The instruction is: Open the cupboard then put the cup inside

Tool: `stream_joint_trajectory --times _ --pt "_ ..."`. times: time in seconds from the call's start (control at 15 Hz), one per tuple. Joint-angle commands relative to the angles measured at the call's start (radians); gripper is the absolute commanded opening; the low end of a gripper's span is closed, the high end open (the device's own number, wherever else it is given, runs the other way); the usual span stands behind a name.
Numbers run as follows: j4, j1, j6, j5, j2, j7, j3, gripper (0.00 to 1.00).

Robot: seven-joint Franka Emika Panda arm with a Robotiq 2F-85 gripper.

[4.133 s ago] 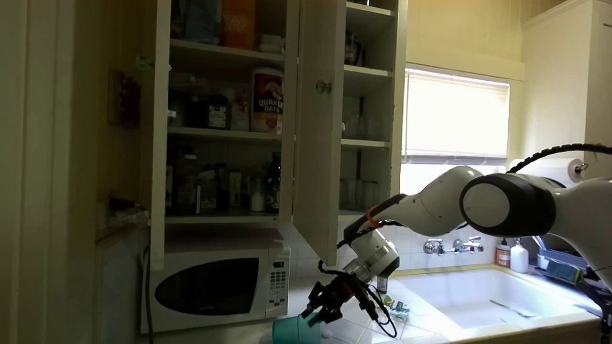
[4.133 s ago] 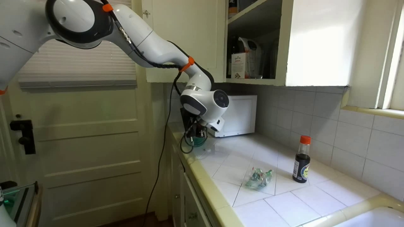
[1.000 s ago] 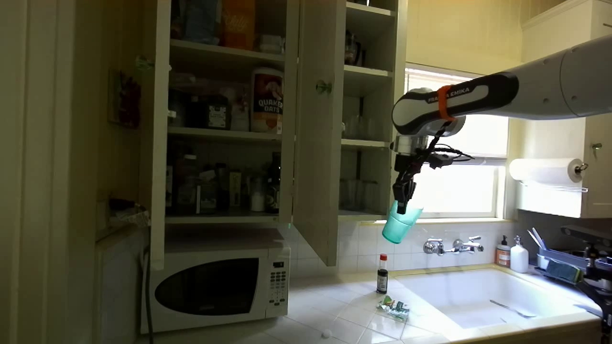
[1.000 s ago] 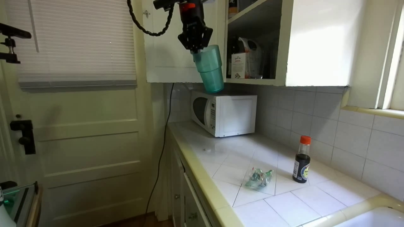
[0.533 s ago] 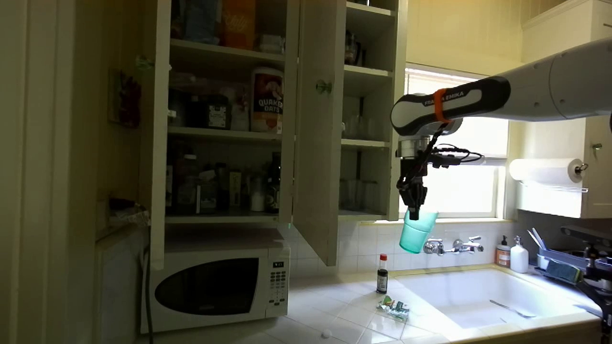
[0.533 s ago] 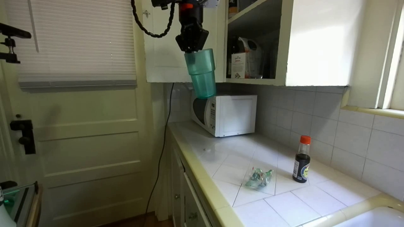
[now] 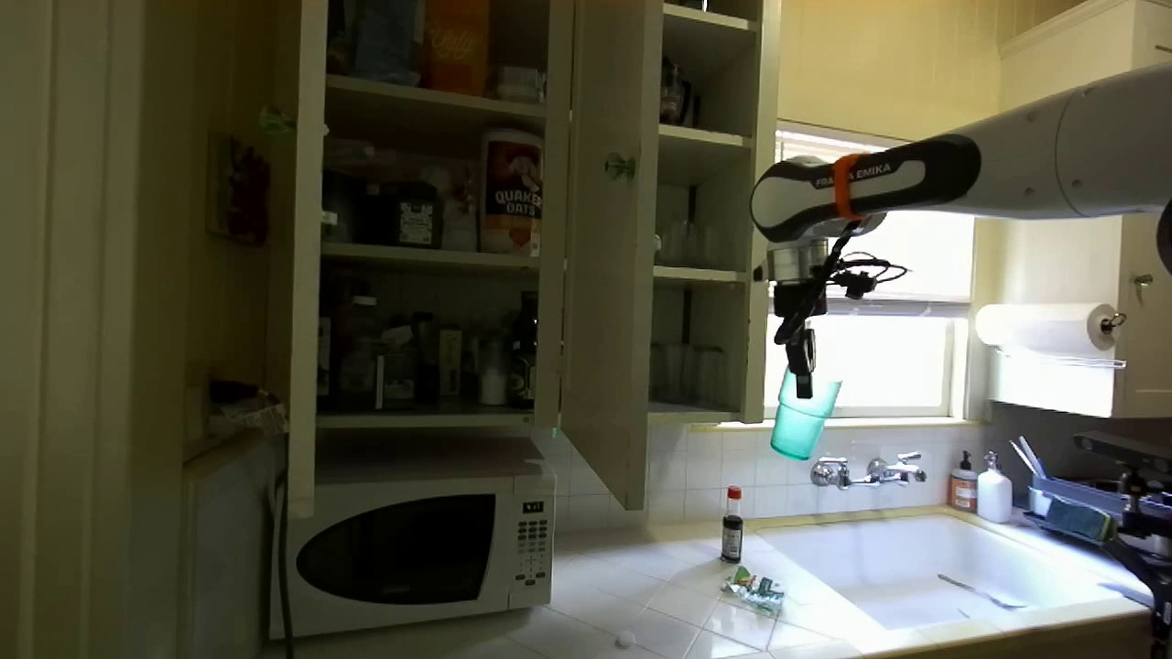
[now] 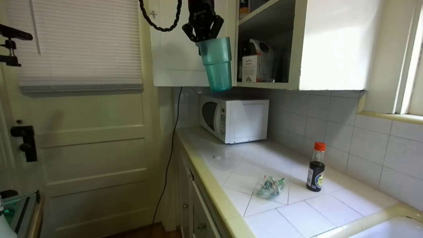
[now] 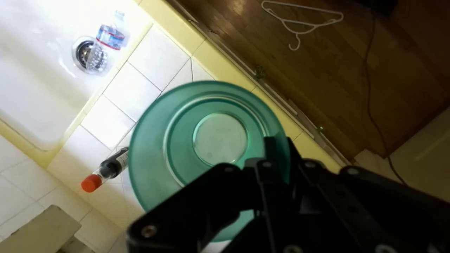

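Wrist view: claw (image 9: 280, 151) grips cup (image 9: 211, 140) by rim.

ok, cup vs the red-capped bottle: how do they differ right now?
Support: the cup hangs clear of the counter, held at its upper edge by the gripper; the bottle stands on that counter.
Pose: cup tilted, bottle upright.
Top: cup open, bottle closed by a red cap.
Colour: cup translucent teal, bottle dark below a clear neck.
Shared: both at least partly see-through.
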Motion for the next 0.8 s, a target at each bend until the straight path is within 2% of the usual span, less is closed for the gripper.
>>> stream_joint_trajectory --times 0.0,0.27,0.47,0.53,0.6,0.73 --pt "0.162 -0.018 -0.111 -0.027 0.061 -0.236 -0.006 0.02" --pt "0.307 -0.035 -0.148 -0.026 0.137 -0.482 -0.004 0.02" --pt "0.422 -0.041 -0.124 -0.027 0.225 -0.646 0.01 0.02" --pt "0.3 -0.028 -0.094 -0.016 0.141 -0.55 -0.004 0.02" --pt "0.319 -0.028 -0.093 -0.016 0.159 -0.56 -0.003 0.07" --pt "0.315 -0.027 -0.093 -0.016 0.163 -0.556 -0.003 0.07"
